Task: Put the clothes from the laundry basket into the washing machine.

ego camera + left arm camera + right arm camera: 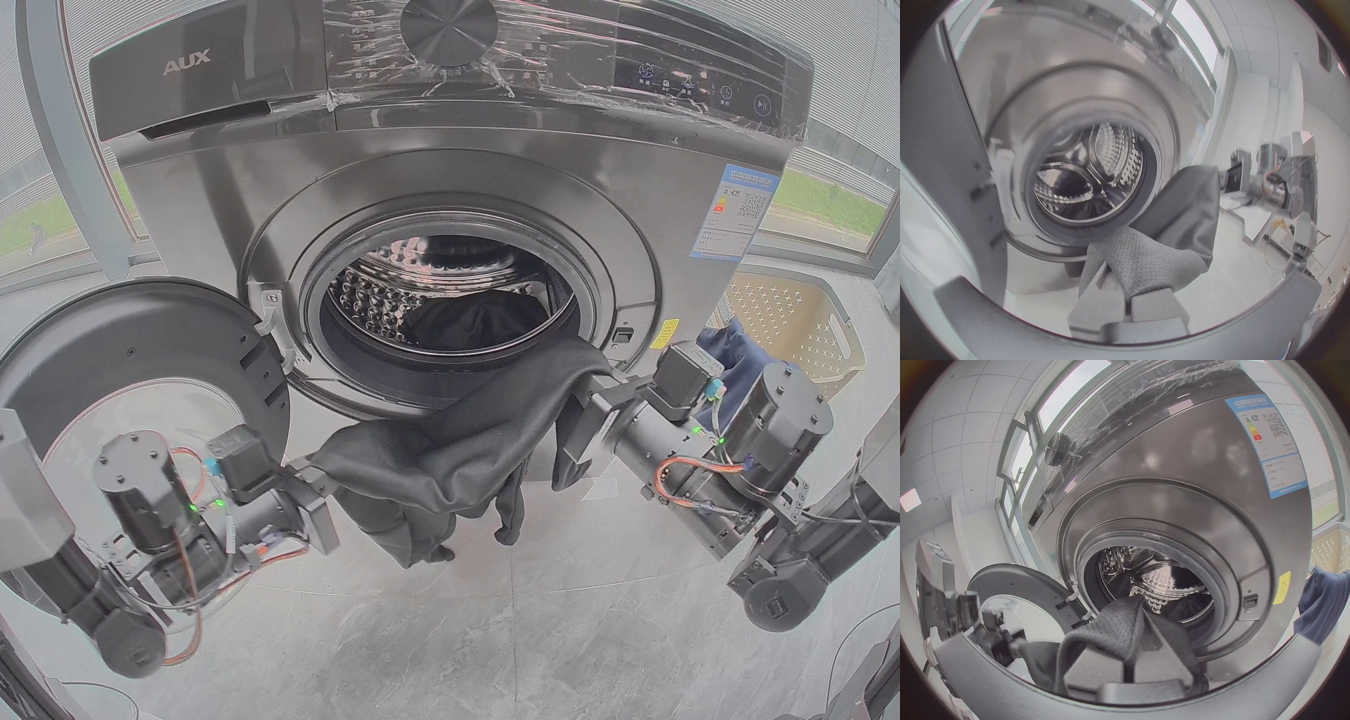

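— Where is the dark garment (450,441)?
— Hanging before the washing machine (469,159) opening, one end clamped in the left hand (1128,300), the other in the right hand (1125,664).
— Any writing?
— A blue-edged label (736,214) at the front's upper right corner, illegible. The right arm half hides the laundry basket (797,323).
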Tool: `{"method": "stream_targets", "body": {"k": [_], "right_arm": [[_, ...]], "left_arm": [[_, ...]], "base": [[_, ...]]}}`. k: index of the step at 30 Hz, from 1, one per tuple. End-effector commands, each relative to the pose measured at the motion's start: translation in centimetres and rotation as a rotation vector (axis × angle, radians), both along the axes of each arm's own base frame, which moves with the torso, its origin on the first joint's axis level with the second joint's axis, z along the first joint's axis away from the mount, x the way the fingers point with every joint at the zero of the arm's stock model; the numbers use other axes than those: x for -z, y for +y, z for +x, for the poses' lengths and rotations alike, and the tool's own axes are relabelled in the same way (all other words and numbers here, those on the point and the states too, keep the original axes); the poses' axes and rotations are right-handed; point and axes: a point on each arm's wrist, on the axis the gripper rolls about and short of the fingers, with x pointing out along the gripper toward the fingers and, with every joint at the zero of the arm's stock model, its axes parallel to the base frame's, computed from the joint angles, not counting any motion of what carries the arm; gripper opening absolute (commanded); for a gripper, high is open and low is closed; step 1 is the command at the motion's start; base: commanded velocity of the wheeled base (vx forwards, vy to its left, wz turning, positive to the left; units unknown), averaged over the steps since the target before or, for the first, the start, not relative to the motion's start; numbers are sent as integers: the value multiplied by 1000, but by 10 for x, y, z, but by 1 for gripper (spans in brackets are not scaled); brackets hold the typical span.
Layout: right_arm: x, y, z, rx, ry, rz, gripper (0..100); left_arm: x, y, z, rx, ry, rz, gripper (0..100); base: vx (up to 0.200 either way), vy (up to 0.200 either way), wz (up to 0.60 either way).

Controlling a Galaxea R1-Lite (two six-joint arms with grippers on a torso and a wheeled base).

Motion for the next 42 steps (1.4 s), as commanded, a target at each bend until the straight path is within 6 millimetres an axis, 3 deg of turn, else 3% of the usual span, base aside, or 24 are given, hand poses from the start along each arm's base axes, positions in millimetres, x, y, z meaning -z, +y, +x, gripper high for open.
{"method": "stream_targets", "body": {"k": [1, 10, 21, 28, 32, 42], "right_arm": [[-7, -20, -15, 19, -5, -5, 0], [-14, -32, -21, 30, -40, -10, 0], [-32, -51, -27, 41, -102, -3, 0], [-29, -52, -28, 46, -98, -23, 0], [-27, -59, -18, 94, -93, -27, 0], [-27, -65, -18, 107, -92, -32, 0]], "left_arm": [[-38, 31, -22, -39, -119, -79, 0], [-71, 40, -13, -72, -194, -218, 0], [-69, 37, -16, -62, -193, -202, 0], [-63, 32, -20, -46, -209, -139, 0], [-61, 29, -23, -30, -206, -132, 0], [-73, 24, -15, -39, -248, -163, 0]], "base": [[0, 0, 0], [0, 0, 0], [0, 0, 0], [0, 0, 0], [0, 0, 0], [0, 0, 0]]}}
